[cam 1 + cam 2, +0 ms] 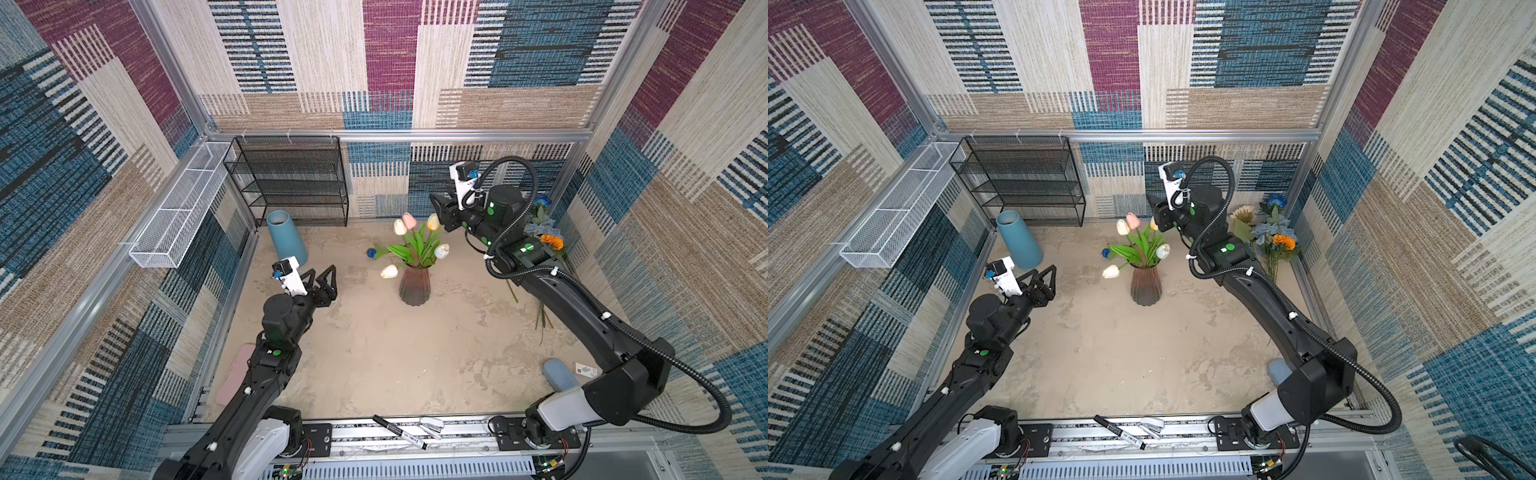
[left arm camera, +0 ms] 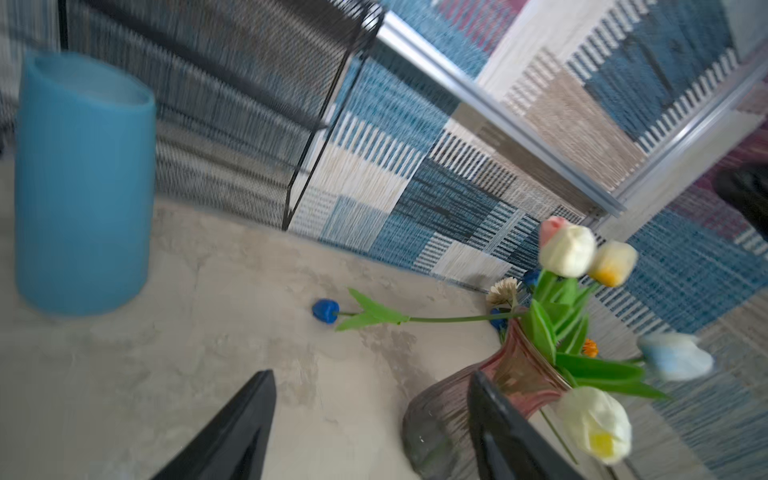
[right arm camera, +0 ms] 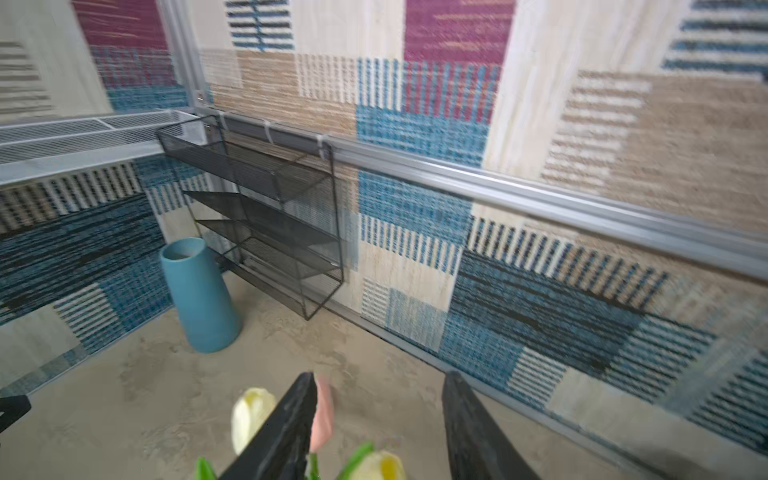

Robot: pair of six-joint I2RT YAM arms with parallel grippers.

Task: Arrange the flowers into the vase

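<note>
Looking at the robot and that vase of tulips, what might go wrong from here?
1. The open right end effector hangs close above the yellow tulip; descending might crush blooms or tip the ribbed reddish glass vase.
2. The blue tulip leans far out sideways, head low near the table; a nudge could pull it out.
3. The loose blue, cream and orange flowers lie beside the right arm, which might drag them.

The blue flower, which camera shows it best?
The left wrist view: the blue flower is close, its stem and leaves reaching toward the vase. In both top views it is just a small blue dot. The right wrist view misses it.
</note>
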